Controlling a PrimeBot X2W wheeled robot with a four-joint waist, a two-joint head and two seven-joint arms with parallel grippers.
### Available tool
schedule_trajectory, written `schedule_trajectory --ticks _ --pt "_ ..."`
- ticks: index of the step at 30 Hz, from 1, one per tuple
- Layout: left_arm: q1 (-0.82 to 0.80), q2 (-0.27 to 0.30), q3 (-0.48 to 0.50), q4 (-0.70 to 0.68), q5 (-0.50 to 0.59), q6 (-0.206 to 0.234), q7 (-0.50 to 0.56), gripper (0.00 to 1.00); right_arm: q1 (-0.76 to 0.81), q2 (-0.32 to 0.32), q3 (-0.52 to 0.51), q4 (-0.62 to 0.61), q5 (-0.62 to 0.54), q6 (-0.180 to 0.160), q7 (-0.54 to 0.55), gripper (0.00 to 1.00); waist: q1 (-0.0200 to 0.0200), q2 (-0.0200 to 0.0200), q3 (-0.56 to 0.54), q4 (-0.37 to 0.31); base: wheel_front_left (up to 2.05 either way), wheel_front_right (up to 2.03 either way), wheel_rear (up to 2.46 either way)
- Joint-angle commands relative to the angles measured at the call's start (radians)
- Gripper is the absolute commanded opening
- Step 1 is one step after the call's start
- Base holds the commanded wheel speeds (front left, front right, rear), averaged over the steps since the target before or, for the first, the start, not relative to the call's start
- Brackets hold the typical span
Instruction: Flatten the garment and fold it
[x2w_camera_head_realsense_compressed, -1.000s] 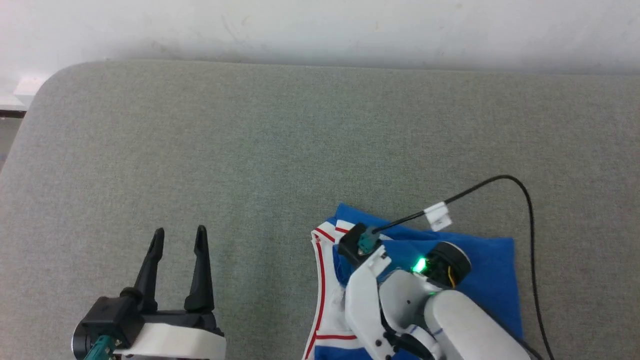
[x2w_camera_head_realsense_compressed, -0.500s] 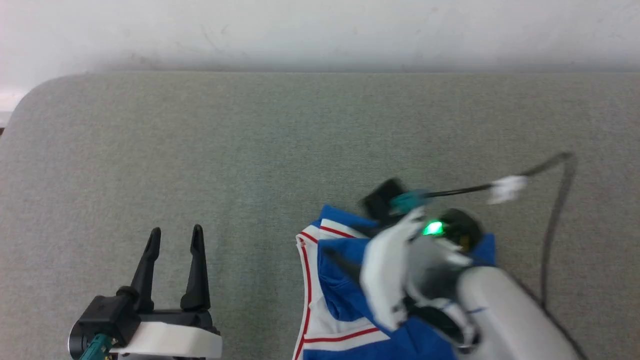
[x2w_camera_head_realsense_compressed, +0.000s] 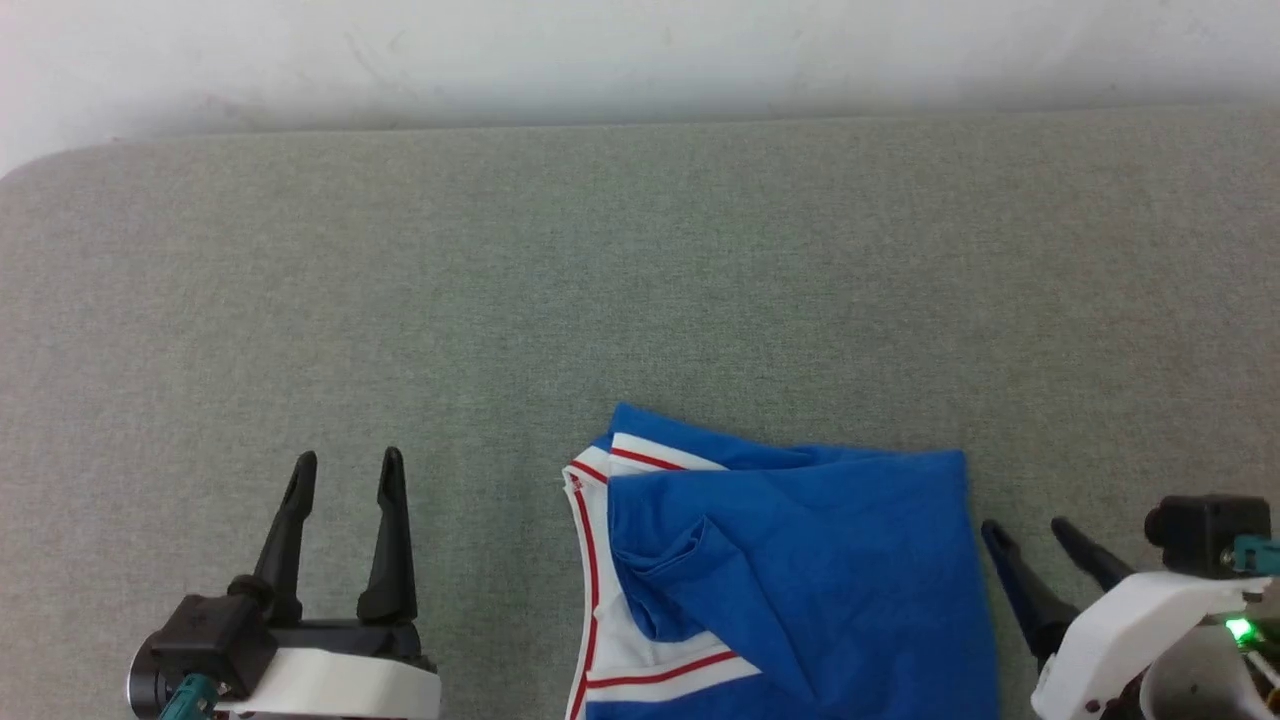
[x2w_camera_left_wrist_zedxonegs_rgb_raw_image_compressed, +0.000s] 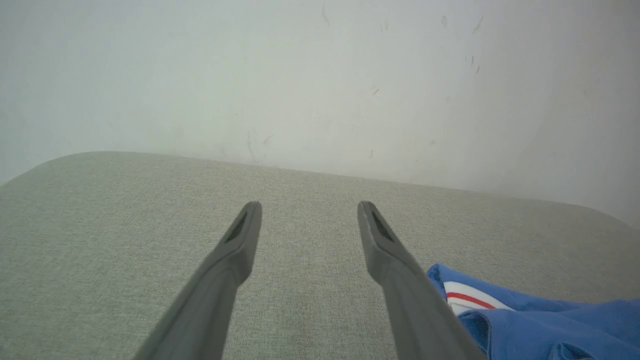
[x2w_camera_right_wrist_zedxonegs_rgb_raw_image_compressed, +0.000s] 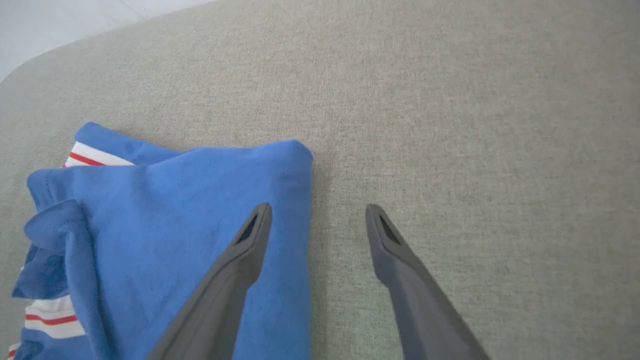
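While lying folded into a rough rectangle on the grey counter (x2w_camera_head_realsense_compressed: 500, 300), judged soft, light and limp: garment (x2w_camera_head_realsense_compressed: 800, 560) of bright blue jersey, with white panels and red-striped trim along its left side, placed low in the head view, right of centre, its nearer part cut off by the frame. Expected to sag and fall open if lifted by a single layer; thought likely to cling somewhat to the woven cover rather than slide freely. Noted a loose blue flap bunched at the left of the top layer, not yet smooth. Best taken, by estimate, at the thick folded right edge or at the two far corners, with all layers pinched together. Found left end effector (x2w_camera_head_realsense_compressed: 349, 458) with fingers spread and empty, well to the left of the cloth, above bare cover. Found right end effector (x2w_camera_head_realsense_compressed: 1024, 525) likewise spread and holding nothing, just beside the right edge, with one finger overlapping the blue border in the right wrist view, contact not determinable. Offered broad open room beyond and to both sides of the packet, as far as the pale wall (x2w_camera_head_realsense_compressed: 640, 50) behind the far rim, with a rounded far-left corner in sight. Showed no near edge, hidden below the frame; margin there could not be judged, so treated as a risk for any pull toward the robot.
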Motion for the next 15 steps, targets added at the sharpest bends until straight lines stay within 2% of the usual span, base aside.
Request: schedule_trajectory --ticks 1,9,15 --pt "0.001 0.005 0.002 -0.004 0.002 -0.004 -0.004 1.00 0.008 0.010 0.002 0.016 0.011 -0.001 -0.009 1.00 0.0001 0.0000 0.003 -0.004 0.00 0.00 0.00" --pt "-0.010 0.022 -0.005 -0.009 0.006 -0.009 0.011 1.00 0.000 0.014 0.043 0.126 0.033 -0.001 0.004 1.00 0.0001 0.0000 0.004 0.019 0.00 0.00 0.00" --pt "-0.009 0.035 -0.007 -0.015 0.009 -0.008 0.023 1.00 -0.027 0.014 0.059 0.256 0.072 -0.001 0.015 1.00 0.0001 0.0000 -0.010 0.034 0.00 0.00 0.00"
